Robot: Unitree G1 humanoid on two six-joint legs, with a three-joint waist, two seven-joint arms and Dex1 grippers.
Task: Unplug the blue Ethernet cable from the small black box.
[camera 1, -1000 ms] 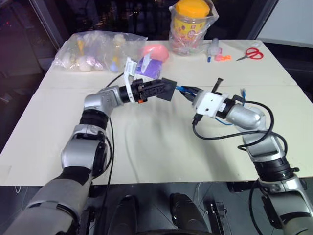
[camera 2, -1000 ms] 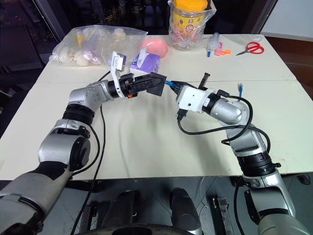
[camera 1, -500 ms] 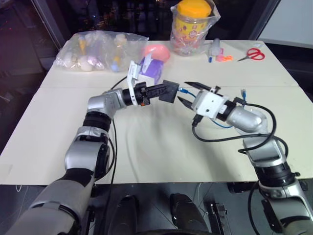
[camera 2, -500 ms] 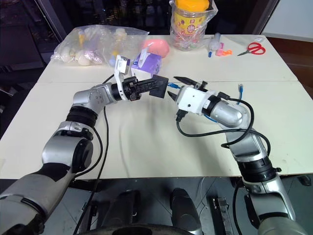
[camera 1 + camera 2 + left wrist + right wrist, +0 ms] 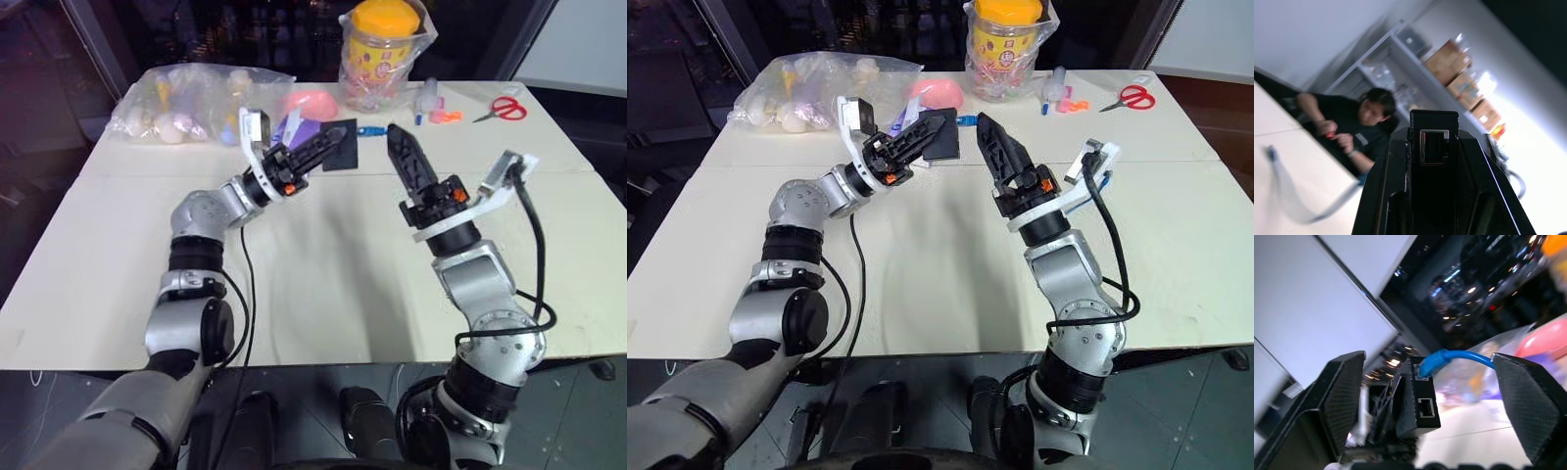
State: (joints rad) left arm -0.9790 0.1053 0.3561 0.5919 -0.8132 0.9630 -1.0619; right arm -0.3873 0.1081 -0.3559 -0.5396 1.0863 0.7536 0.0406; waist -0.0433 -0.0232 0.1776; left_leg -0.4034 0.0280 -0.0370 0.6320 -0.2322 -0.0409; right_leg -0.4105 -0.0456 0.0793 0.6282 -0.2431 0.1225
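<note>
Right gripper (image 5: 1420, 396) now raised, off flat matte small black box (image 5: 339, 157)

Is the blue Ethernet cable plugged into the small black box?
Plugged in, apparently: the thin blue Ethernet cable sits in one port of the small flat black box; another port is empty.

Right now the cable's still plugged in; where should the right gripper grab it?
The plug, where it enters the box in the left gripper. Come along the cord's line, straddling it: the plug juts out; the cord just bends.
</note>
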